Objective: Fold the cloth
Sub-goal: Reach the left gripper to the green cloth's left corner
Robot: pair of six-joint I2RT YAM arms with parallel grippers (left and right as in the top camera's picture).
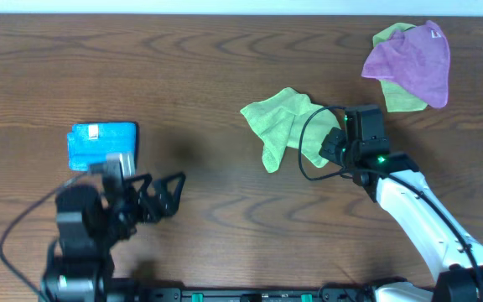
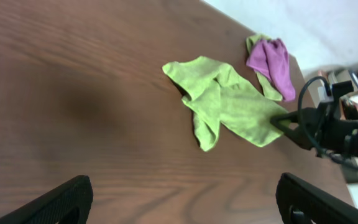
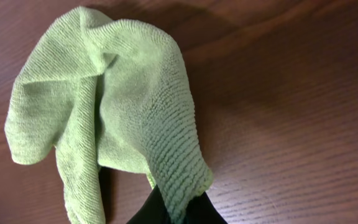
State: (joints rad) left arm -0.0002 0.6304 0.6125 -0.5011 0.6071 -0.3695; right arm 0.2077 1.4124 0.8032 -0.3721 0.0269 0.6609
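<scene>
— What is seen on the dark brown wood-grain table (image 1: 225, 59)?

— A bright blue microfibre cloth (image 1: 99, 143), folded into a neat rectangle, is laid flat at the left side. A small white label (image 1: 93, 131) is shown on its top face, near the far edge.

— And towards the far right corner?

— A crumpled purple soft cloth (image 1: 413, 60) is draped over another lime-green cloth (image 1: 399, 96), which is largely covered; only its edges are exposed, above and below the purple one. The blue rectangle and this pile are set well apart.
</scene>
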